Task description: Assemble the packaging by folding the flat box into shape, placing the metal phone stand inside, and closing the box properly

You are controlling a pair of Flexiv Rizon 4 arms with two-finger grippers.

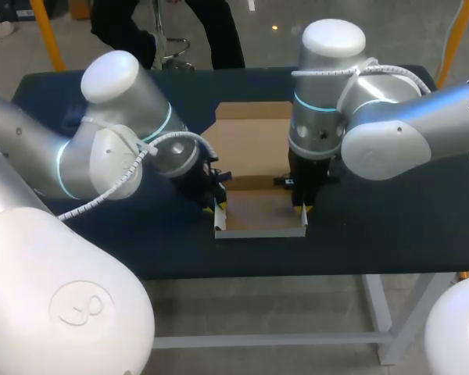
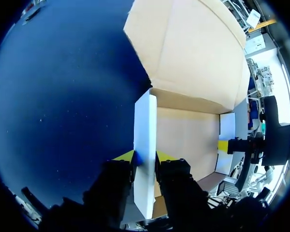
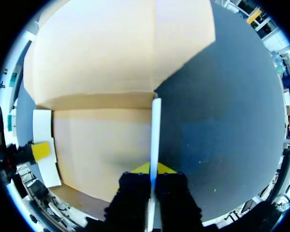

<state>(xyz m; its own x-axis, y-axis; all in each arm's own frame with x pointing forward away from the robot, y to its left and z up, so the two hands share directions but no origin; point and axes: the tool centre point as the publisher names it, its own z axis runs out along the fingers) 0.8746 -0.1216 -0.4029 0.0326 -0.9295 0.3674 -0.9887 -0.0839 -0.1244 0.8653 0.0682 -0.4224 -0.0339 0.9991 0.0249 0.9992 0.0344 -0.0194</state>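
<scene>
**Two grippers hold up the sides of the box**

The box lies near the middle of the dark blue table. It is brown on the inside and white on the outside. Its bottom part lies flat on the near side. The big lid lies flat too, spread open on the far side. Where the two meet, a low brown fold stands up a little.

The left side wall stands up straight. The left gripper is clenched on it (one finger on the outside, one on the inside). Both fingers touch the wall. The left arm comes in from the left and leans down to it at a slant.

The right side wall stands up straight as well. The right gripper pinches this thin wall from two sides, about midway along it. The right arm comes in from the right, and its last part points straight down over the wall.

The two grippers face each other across the brown bottom part, well apart. From each wrist you can see the other gripper's yellow tip at the wall across from it.

The box is open on top, and the lid is not folded over yet.
</scene>
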